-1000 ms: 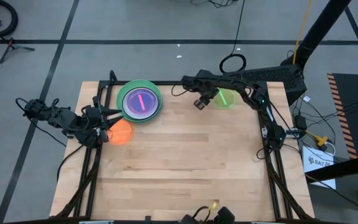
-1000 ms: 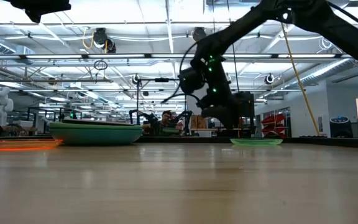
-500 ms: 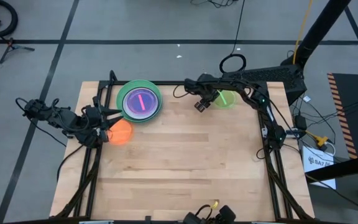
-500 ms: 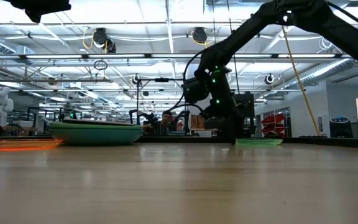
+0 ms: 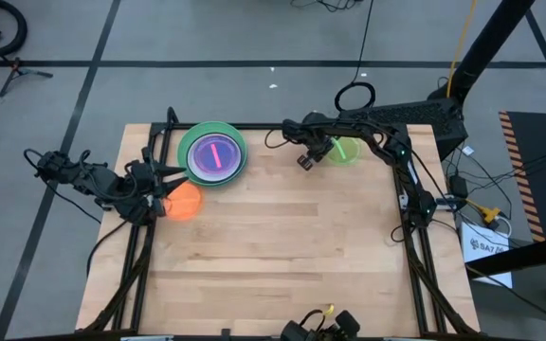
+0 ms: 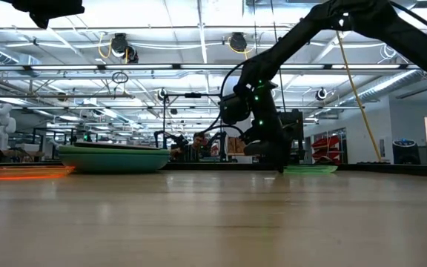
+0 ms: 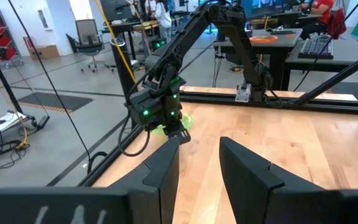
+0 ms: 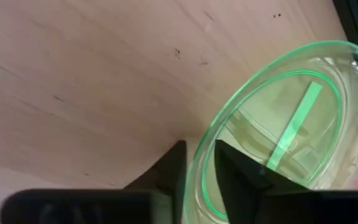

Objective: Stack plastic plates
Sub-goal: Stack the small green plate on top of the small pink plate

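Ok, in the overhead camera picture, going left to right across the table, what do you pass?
Left tool → orange plate → stack of plates → right tool → lime plate.

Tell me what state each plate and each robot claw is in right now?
Plate stack: nested flat near the table's far edge, purple plate topmost.
Orange plate: flat on the table by the left gripper.
Lime plate: on the table, rim between the right gripper's fingers.
Right gripper: closing, straddling the lime plate's rim.
Left gripper: open, holding nothing.
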